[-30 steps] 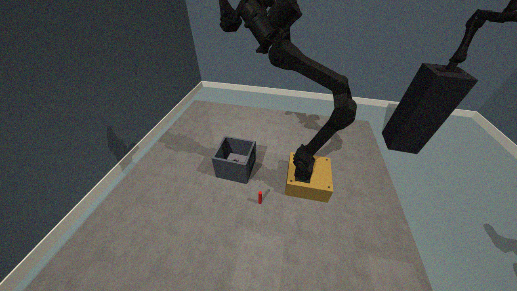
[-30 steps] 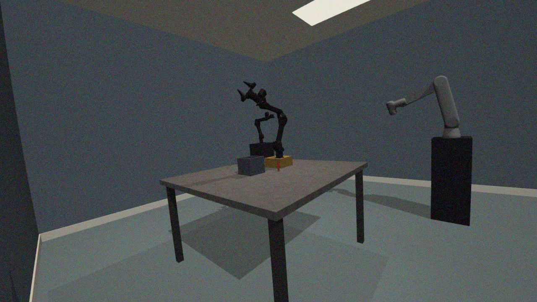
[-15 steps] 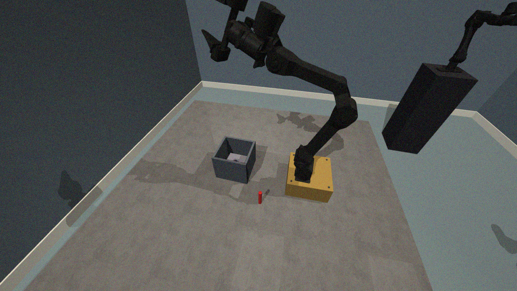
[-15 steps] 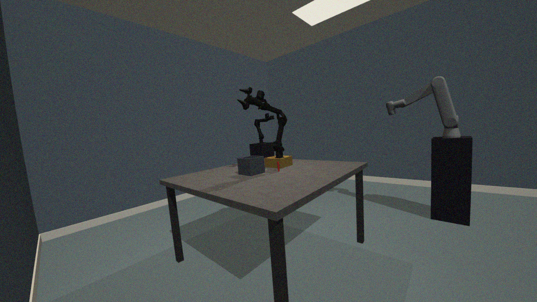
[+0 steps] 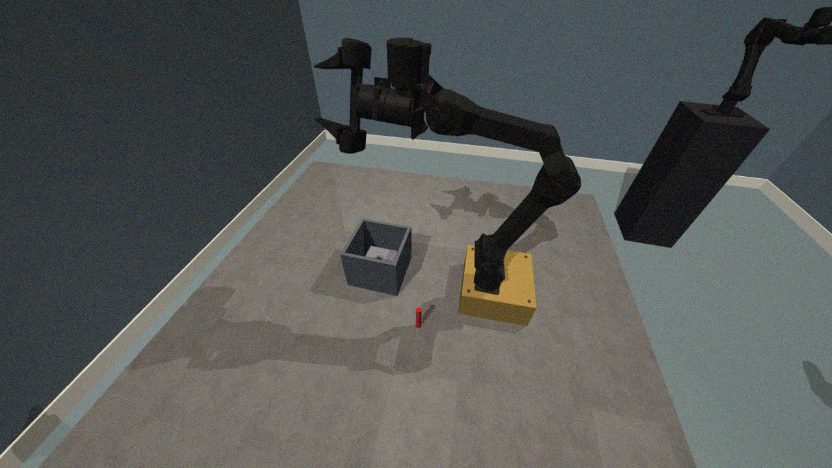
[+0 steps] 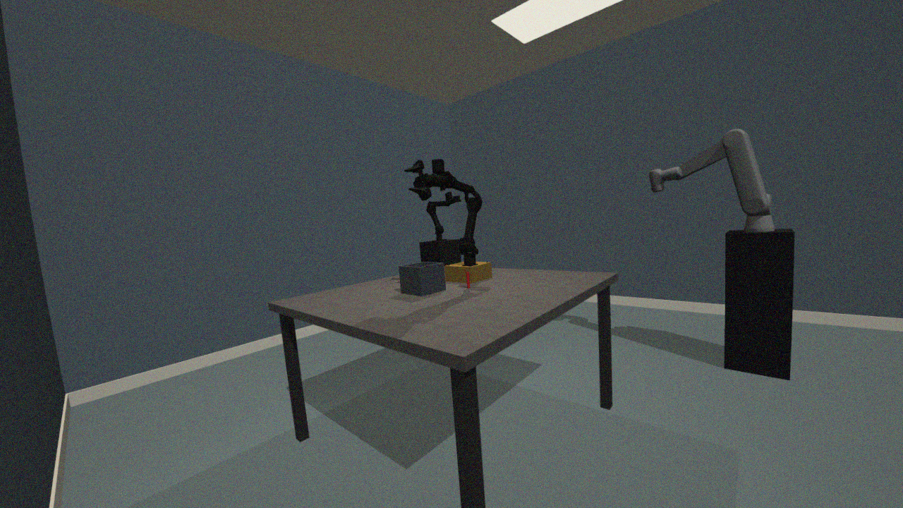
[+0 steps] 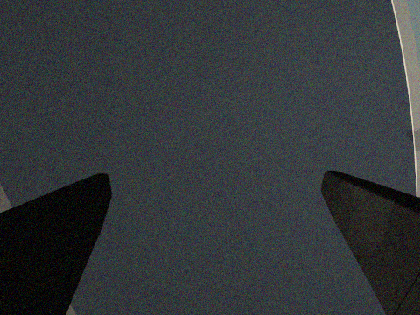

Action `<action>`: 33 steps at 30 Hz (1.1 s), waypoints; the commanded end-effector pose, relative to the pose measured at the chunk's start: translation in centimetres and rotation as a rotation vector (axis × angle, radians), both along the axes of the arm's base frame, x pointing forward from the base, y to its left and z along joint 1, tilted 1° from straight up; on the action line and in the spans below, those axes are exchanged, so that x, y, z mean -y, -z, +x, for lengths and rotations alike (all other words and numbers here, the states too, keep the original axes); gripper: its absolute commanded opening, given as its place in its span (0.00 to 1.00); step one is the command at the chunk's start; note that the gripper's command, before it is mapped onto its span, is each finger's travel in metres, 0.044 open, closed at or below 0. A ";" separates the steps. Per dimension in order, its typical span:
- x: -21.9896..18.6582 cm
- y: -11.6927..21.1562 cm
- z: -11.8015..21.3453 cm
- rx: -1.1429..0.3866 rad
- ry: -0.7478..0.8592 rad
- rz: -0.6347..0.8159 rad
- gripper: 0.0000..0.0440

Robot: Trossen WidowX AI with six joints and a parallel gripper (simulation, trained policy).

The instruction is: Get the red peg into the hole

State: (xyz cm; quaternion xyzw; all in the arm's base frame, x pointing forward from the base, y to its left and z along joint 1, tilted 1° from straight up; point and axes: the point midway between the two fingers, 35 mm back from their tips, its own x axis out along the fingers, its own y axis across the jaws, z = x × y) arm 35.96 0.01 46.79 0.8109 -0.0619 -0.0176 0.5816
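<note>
Presently, the red peg (image 5: 418,318) (image 6: 468,279) stands upright near the open box (image 5: 371,276) (image 6: 422,279), outside it; well above this box, the gripper (image 5: 316,93) (image 6: 408,179) (image 7: 219,183) is wide open, holding nothing, pointing perhaps sideways

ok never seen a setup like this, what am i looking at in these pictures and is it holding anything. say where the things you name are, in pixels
It is one black robot arm, bolted to a yellow block (image 5: 517,276) (image 6: 482,271) on a table (image 5: 407,418) (image 6: 391,319). The first picture looks down from above, the second across the room, the third out from the arm's wrist, between its jaws. On the table are an open grey box (image 5: 372,273) (image 6: 421,279), with a pale plate (image 5: 381,251) at its bottom, and a red peg (image 5: 418,318) (image 6: 468,279) standing upright outside it. The jaws are open, high above the table, holding nothing.
</note>
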 end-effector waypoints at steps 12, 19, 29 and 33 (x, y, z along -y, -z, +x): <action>-5.9 10.2 -1.3 -0.372 -0.186 0.102 1.00; -8.6 14.8 -3.2 -0.558 -0.266 0.138 1.00; -11.8 20.6 -6.7 -0.820 -0.360 0.155 0.99; -12.7 22.6 -8.2 -0.921 -0.390 0.145 0.99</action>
